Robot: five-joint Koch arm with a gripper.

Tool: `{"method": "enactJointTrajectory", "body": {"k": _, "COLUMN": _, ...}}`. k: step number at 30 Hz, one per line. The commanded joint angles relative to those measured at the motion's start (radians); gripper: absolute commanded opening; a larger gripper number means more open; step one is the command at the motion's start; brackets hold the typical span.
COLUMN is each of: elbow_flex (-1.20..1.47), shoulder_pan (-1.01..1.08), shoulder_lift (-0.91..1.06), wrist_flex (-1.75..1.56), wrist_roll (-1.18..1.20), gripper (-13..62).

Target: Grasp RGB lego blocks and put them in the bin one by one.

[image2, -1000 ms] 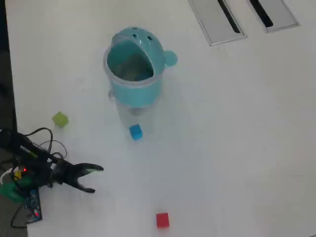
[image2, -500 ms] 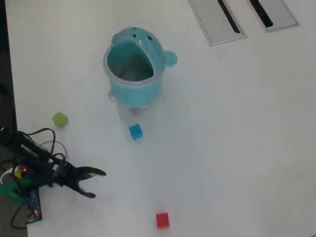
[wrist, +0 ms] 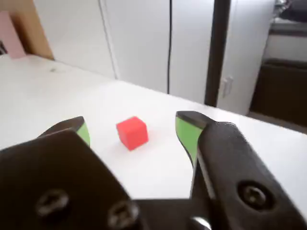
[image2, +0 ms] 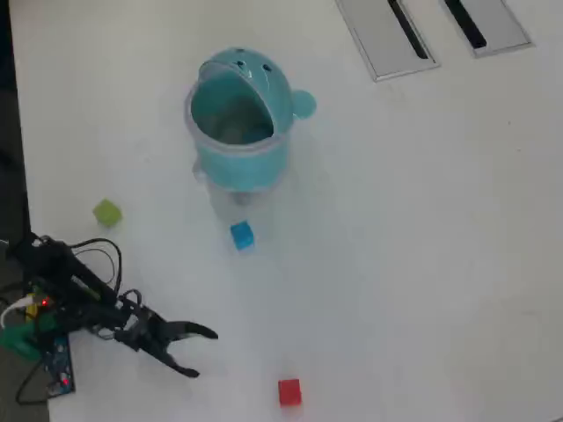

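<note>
Reaching toward the red block [image2: 288, 391] with the claw [image2: 201, 352] spread wide and gripping nothing. Red block is sitting near the bench's [image2: 422, 246] bottom edge in the overhead view, well apart from the claw tips. In the wrist view the red block [wrist: 132, 132] is lying between the two green-padded fingers [wrist: 185, 134] but farther out, slightly nearer the left one.

Judgement: step in hand is the approach for the first pick. To do it well, the arm is needing to extend further, nudge the block to the midline between the jaws, drop low so the pads straddle its side faces, then close. The cube is sitting with a corner turned toward the camera, so squaring the wrist to flat faces would help against it twisting out.

Around: blue block [image2: 242, 235] is lying just in front of the bin [image2: 240, 119]; yellow-green block [image2: 107, 212] is near the bench's left edge. Bin is standing open-mouthed toward the top centre. Two grey slotted panels [image2: 385, 35] are at the top right corner. Nothing is blocking the path to the red block.
</note>
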Motion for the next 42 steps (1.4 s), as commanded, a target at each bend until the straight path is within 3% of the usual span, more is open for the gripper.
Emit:
{"method": "enactJointTrajectory", "body": {"k": 1, "elbow_flex": -0.114, "shoulder_pan": 0.015, "shoulder_lift": -0.046, "wrist_flex": -0.126, "wrist_roll": -0.031, "gripper": 32.3}}
{"method": "enactJointTrajectory", "body": {"k": 19, "elbow_flex": -0.565, "shoulder_pan": 0.101, "shoulder_lift": -0.4, "wrist_flex": -0.091, "wrist_roll": -0.078, "gripper": 33.0}}
{"method": "enactJointTrajectory", "body": {"k": 34, "elbow_flex": -1.026, "shoulder_pan": 0.138, "shoulder_lift": -0.652, "wrist_flex": 0.169, "wrist_roll": -0.086, "gripper": 33.6}}
{"method": "enactJointTrajectory", "body": {"k": 42, "elbow_flex": -1.057, "shoulder_pan": 0.129, "shoulder_lift": -0.667, "wrist_flex": 0.259, "wrist_roll": -0.141, "gripper": 33.8}}
